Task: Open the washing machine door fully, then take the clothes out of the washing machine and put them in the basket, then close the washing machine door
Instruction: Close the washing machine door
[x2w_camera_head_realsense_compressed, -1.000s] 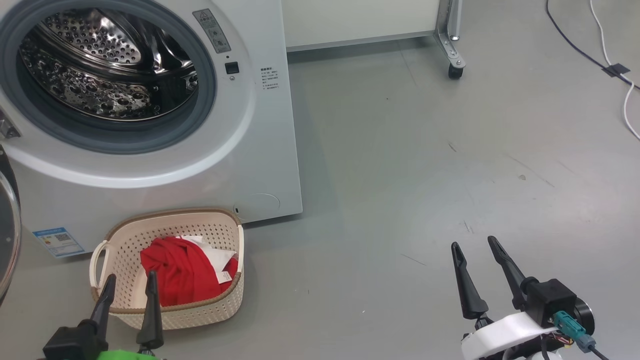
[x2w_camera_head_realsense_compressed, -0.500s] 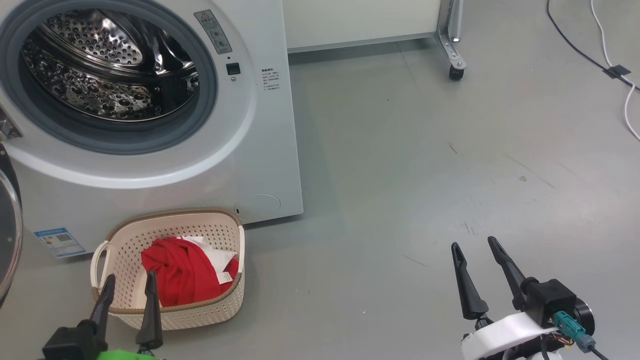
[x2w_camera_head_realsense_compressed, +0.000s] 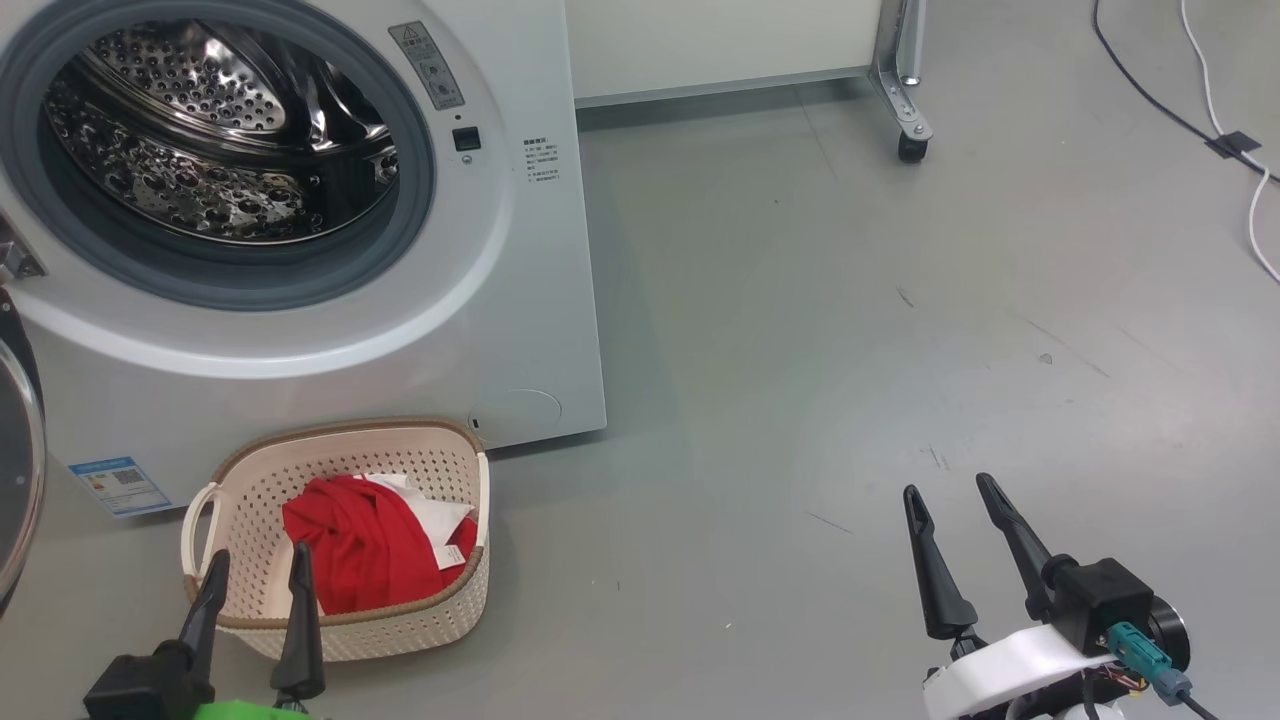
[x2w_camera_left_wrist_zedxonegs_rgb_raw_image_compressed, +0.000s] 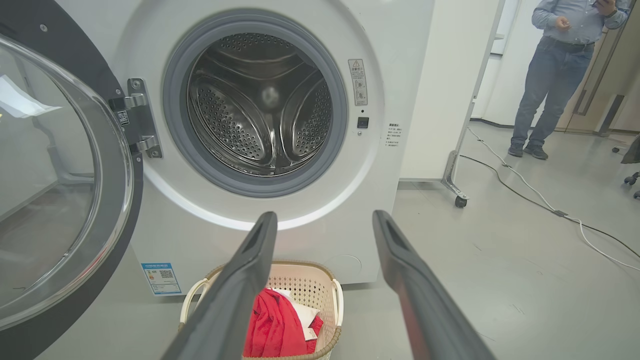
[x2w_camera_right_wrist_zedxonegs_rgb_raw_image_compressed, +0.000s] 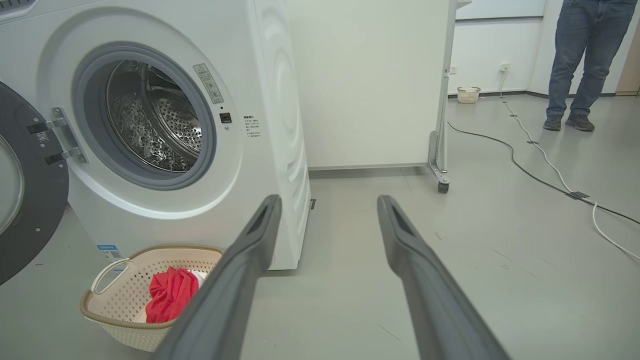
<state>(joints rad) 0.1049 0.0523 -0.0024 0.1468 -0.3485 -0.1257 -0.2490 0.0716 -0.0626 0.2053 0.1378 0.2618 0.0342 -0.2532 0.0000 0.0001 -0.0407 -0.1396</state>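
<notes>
At the far left, the washing machine door (x2w_camera_left_wrist_zedxonegs_rgb_raw_image_compressed: 50, 190) stands swung wide on its hinge, so the closing step is what we judge remains. Our left end effector (x2w_camera_head_realsense_compressed: 262, 553) hovers with its fingers spread and empty, just over the near edge of the basket (x2w_camera_head_realsense_compressed: 340, 426). The clothes (x2w_camera_head_realsense_compressed: 350, 550) lie in a red heap inside the basket, which sits on the floor against the foot of the washing machine (x2w_camera_head_realsense_compressed: 530, 300). The drum (x2w_camera_head_realsense_compressed: 200, 150) looks empty.

Further right, our right end effector (x2w_camera_head_realsense_compressed: 948, 485) is likewise open and holds nothing, well apart from everything, above bare floor.

We see three risks. A left arm swinging toward the door could clip the basket's rim and shove or tip it. A push on the curved, glossy glass could slide off, leaving the door ajar and unlatched. The door's lower edge may brush the basket's handle, but we cannot tell whether it clears it.
</notes>
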